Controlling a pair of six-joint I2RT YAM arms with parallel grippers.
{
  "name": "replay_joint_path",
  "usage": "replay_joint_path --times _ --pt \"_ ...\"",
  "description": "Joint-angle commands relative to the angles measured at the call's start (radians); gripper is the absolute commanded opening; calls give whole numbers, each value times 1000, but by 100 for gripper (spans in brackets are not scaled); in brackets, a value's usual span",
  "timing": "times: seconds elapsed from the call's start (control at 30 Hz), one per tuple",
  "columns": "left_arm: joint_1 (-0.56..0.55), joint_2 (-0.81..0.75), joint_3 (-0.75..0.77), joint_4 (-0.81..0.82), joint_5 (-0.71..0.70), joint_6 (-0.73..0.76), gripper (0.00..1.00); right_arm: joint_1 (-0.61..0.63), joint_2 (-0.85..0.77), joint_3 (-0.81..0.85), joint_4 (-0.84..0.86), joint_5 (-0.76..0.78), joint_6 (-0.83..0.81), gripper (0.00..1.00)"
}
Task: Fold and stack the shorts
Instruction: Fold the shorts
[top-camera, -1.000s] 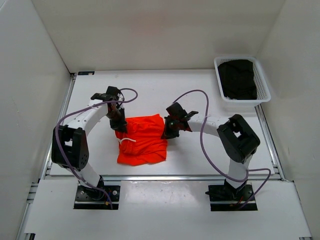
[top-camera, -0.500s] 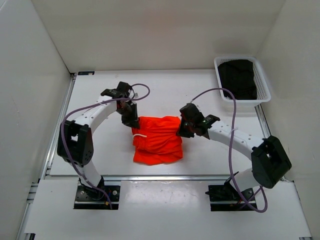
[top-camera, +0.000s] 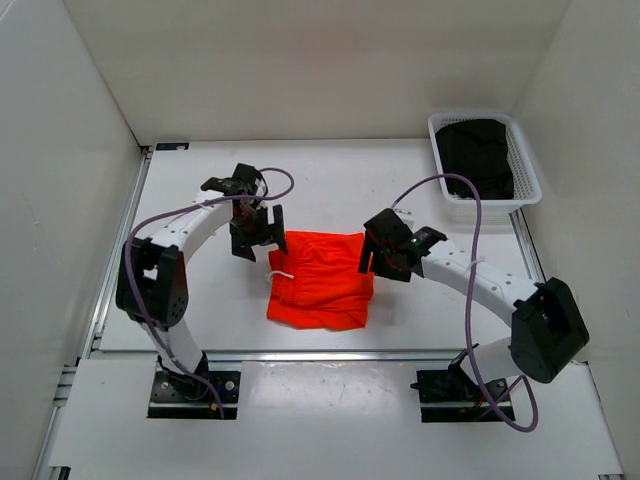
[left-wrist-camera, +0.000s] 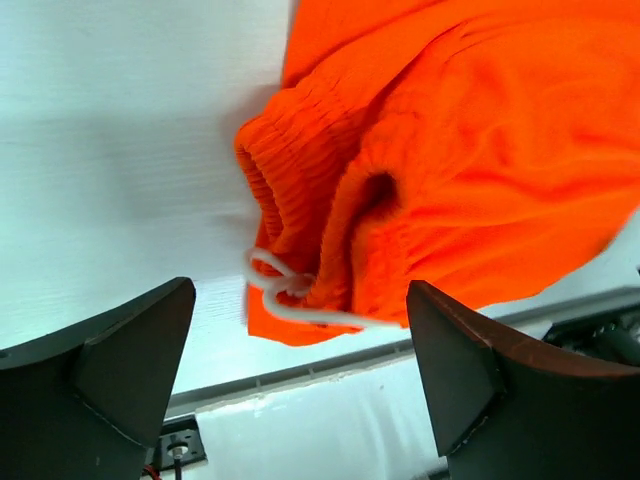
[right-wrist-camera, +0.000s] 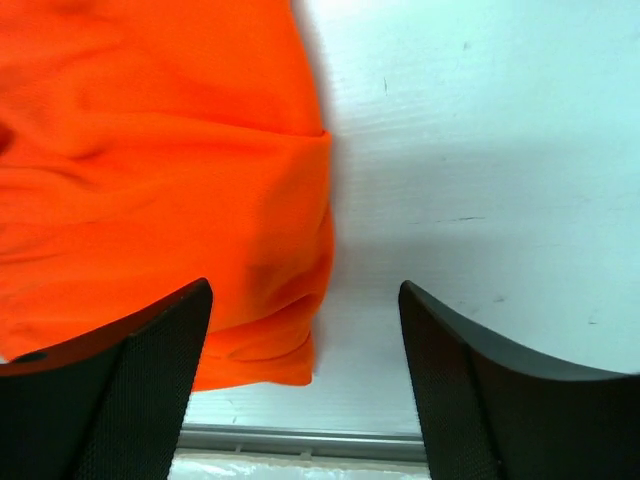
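The left pincer (top-camera: 262, 238) and right pincer (top-camera: 370, 260) have just let go and are spread wide, so the shorts (top-camera: 320, 282) now lie loose mid-frame on the desk (top-camera: 330, 190), looking folded and ready to stack.

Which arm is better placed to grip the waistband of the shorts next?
Probably left. The left fingers, open, frame the waistband and drawstring of the shorts; the right fingers are at the opposite, plain edge.

thin matt cloth shorts (top-camera: 322, 279), white cord drawstring (left-wrist-camera: 285, 298)
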Motion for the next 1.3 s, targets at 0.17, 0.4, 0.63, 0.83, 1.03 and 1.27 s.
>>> replay_joint_path --times 0.17,0.4,0.63,0.83,1.03,1.27 --pt "-84 -139 105 4 -60 -16 10 -3 12 195 -42 32 -37 9" --pt "-130 33 138 58 -94 -16 10 -12 233 334 -1 -32 -46 2" --pt "-75 199 156 90 -105 19 10 -43 505 425 0 -51 -46 0" --pt "-75 141 219 78 -48 68 10 -52 422 477 -42 -51 -84 23" --pt "-95 -55 357 -22 -66 90 72 -52 61 439 -118 147 -110 100" --pt "-95 -339 288 -40 -112 57 100 -118 -232 324 -302 328 -100 100"
